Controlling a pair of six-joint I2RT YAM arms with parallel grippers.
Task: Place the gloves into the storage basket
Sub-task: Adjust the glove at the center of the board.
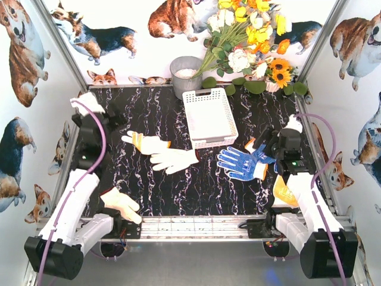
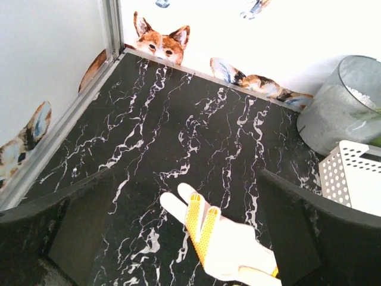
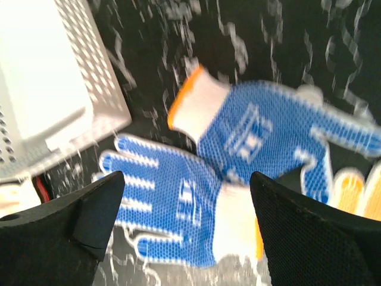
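Note:
The white slotted storage basket point(image 1: 208, 117) stands at the middle back; its corner shows in the left wrist view point(image 2: 352, 177) and the right wrist view point(image 3: 53, 89). Two white gloves point(image 1: 146, 142) point(image 1: 174, 159) lie left of centre. Two blue dotted gloves point(image 1: 241, 164) point(image 1: 260, 152) overlap right of centre. A cream glove point(image 1: 122, 205) lies by the left arm and a yellow-orange one point(image 1: 283, 192) by the right arm. My left gripper point(image 1: 113, 122) point(image 2: 184, 179) is open and empty above the white glove's yellow-dotted fingers point(image 2: 205, 223). My right gripper point(image 1: 266, 149) point(image 3: 186, 179) is open above the blue gloves point(image 3: 172, 208).
A grey metal bucket point(image 1: 186, 74) point(image 2: 351, 107) stands behind the basket at the back wall. A flower bunch point(image 1: 250, 36) leans over the back right. Corgi-printed walls close in the black marble table point(image 1: 202, 190) on three sides.

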